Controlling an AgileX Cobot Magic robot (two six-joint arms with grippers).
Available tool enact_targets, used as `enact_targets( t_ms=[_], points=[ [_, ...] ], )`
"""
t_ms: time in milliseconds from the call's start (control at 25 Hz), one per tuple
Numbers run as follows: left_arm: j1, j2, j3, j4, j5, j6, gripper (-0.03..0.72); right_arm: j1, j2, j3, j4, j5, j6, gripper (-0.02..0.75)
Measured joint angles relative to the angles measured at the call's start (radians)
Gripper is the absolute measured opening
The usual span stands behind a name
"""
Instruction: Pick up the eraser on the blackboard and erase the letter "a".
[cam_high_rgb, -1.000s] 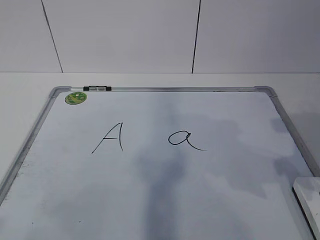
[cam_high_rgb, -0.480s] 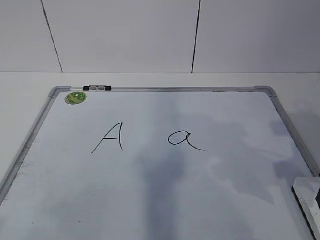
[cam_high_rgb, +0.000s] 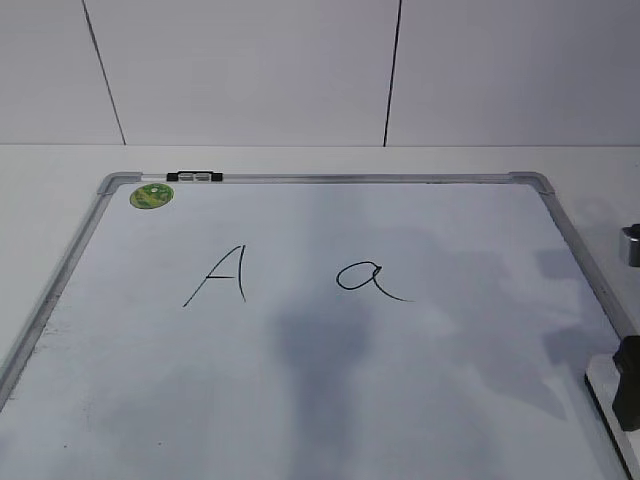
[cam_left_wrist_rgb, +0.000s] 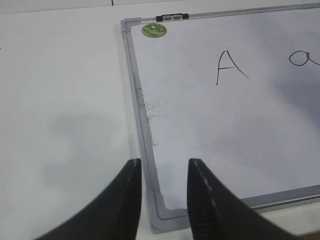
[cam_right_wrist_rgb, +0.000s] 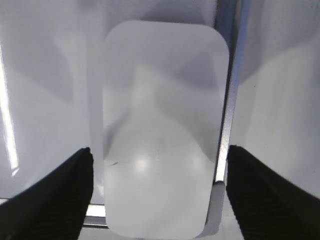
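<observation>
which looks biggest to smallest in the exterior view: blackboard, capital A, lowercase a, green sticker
1. blackboard
2 and 3. capital A and letter "a": too alike in apparent size to rank
4. green sticker

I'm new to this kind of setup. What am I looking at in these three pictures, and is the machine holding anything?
This is a two-armed robot. One camera looks down across the table; the other two ride on the wrists. A whiteboard lies flat, with a capital "A", a small letter "a", a green sticker and a black clip on its frame. The left gripper hangs empty by the board's corner, jaws parted. The right gripper hovers over the white eraser at the board's right edge, jaws wide on either side, not yet gripping. Nothing is held.
</observation>
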Motion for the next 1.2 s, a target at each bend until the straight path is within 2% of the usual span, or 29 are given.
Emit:
enact_targets(
  t_ms=[1200],
  points=[
    [0.000,0.000,0.000,0.000,0.000,0.000,0.235,0.000,0.110,-0.001,0.008,-0.058,-0.004,0.645]
  ],
)
